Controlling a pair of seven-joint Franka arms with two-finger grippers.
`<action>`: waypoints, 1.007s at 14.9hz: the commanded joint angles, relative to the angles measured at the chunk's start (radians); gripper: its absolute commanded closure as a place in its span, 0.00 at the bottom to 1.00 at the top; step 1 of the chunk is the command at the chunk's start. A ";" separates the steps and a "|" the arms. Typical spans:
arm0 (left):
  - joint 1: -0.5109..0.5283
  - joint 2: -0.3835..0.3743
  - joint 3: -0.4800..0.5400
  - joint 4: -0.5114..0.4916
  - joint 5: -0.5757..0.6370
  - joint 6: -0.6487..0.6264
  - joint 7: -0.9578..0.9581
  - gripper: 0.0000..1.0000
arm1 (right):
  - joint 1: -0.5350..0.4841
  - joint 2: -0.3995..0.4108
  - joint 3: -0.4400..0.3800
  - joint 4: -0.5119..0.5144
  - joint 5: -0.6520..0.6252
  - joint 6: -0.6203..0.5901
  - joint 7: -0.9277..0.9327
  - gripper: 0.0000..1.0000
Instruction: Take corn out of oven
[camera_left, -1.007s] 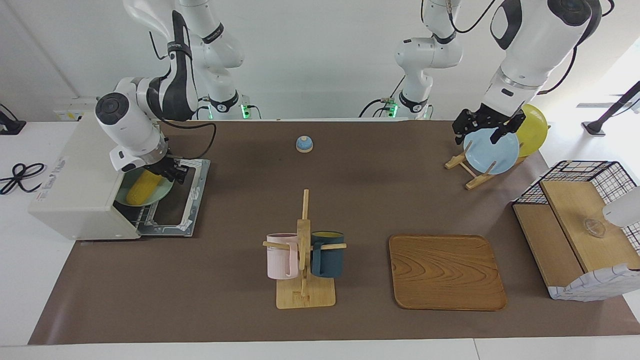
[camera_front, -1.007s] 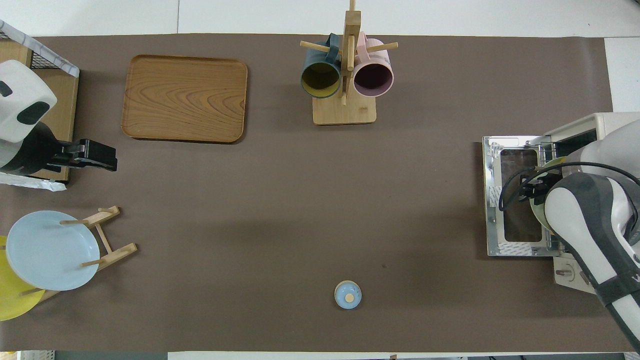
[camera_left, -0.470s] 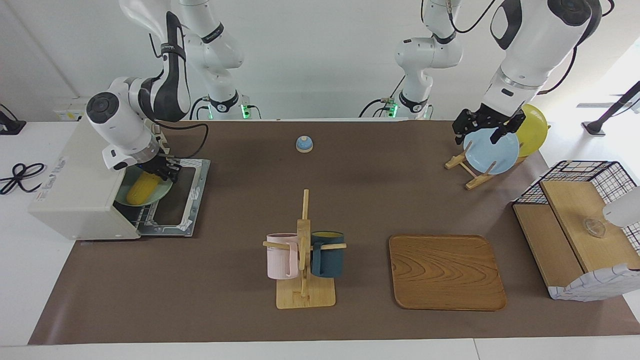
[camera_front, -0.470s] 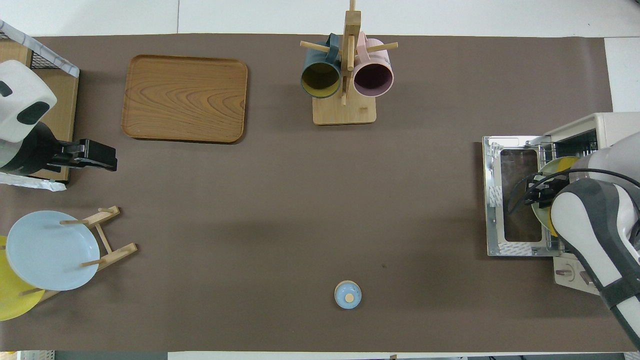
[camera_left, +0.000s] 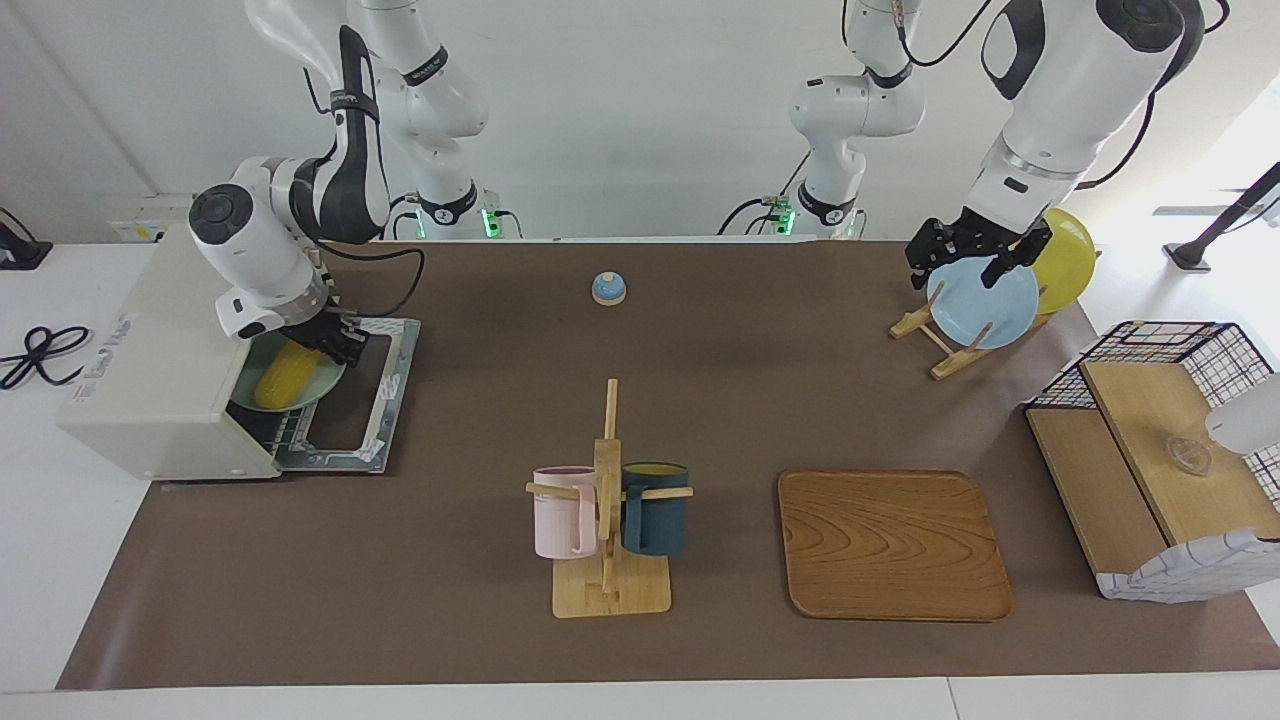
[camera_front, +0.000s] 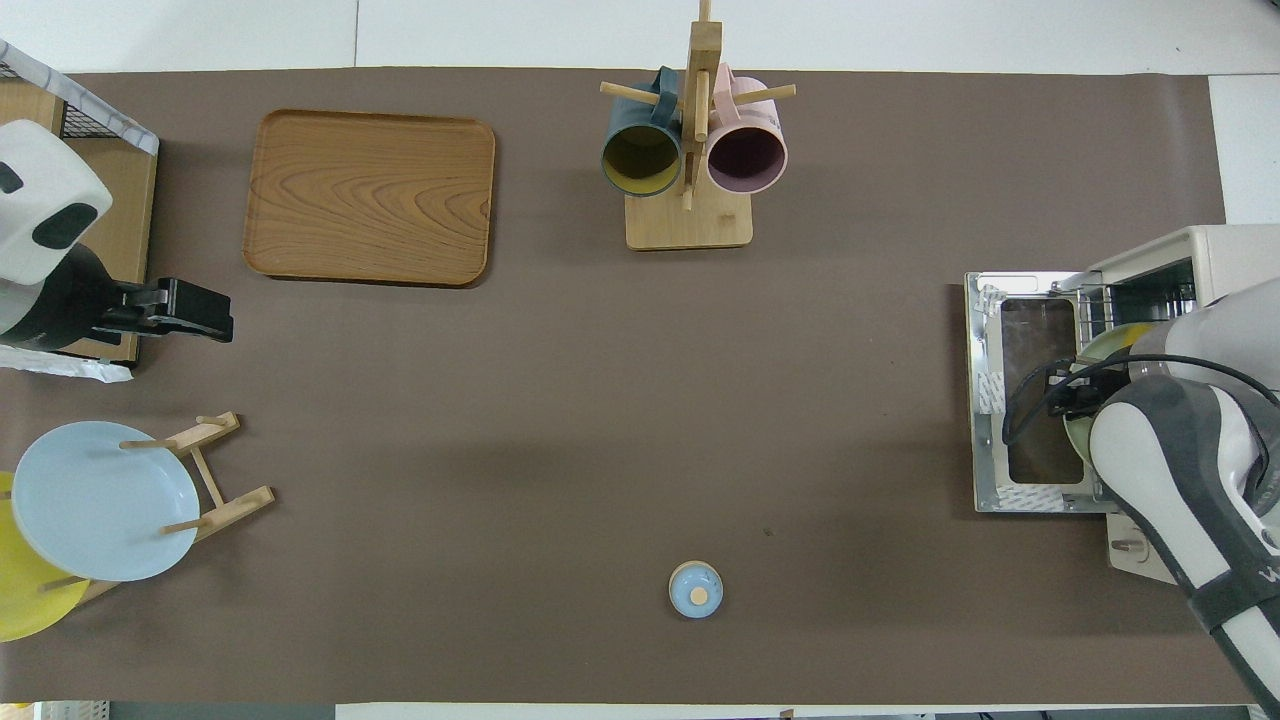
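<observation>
The off-white oven (camera_left: 150, 380) stands at the right arm's end of the table. Its door (camera_left: 350, 420) lies folded down flat. The yellow corn (camera_left: 283, 372) lies on a green plate (camera_left: 322, 385) on the wire rack at the oven's mouth. My right gripper (camera_left: 338, 345) is down at the corn's outer end and the plate's rim. I cannot tell what it touches. In the overhead view the right arm covers most of the plate (camera_front: 1098, 345), and the right gripper (camera_front: 1065, 400) is over the door (camera_front: 1035, 400). My left gripper (camera_left: 965, 262) waits open high up between the tray and the blue plate (camera_left: 985, 305).
A mug rack (camera_left: 610, 500) with a pink and a dark blue mug stands mid-table beside a wooden tray (camera_left: 893, 545). A small blue bell (camera_left: 608, 288) sits near the robots. A plate rack and a wire basket (camera_left: 1160, 450) are at the left arm's end.
The right arm's wrist swung in toward the oven and came back out a little. The corn and plate lie where they were. The left arm has not moved.
</observation>
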 joint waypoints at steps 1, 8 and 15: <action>0.001 -0.017 0.004 -0.017 -0.006 0.005 0.006 0.00 | 0.003 -0.026 0.005 -0.026 0.005 -0.013 -0.051 1.00; 0.004 -0.016 0.005 -0.016 -0.006 0.016 0.003 0.00 | 0.216 0.031 0.010 0.167 -0.083 -0.176 0.041 1.00; 0.018 -0.016 0.005 -0.017 -0.006 0.019 0.008 0.00 | 0.533 0.192 0.014 0.438 -0.072 -0.319 0.418 1.00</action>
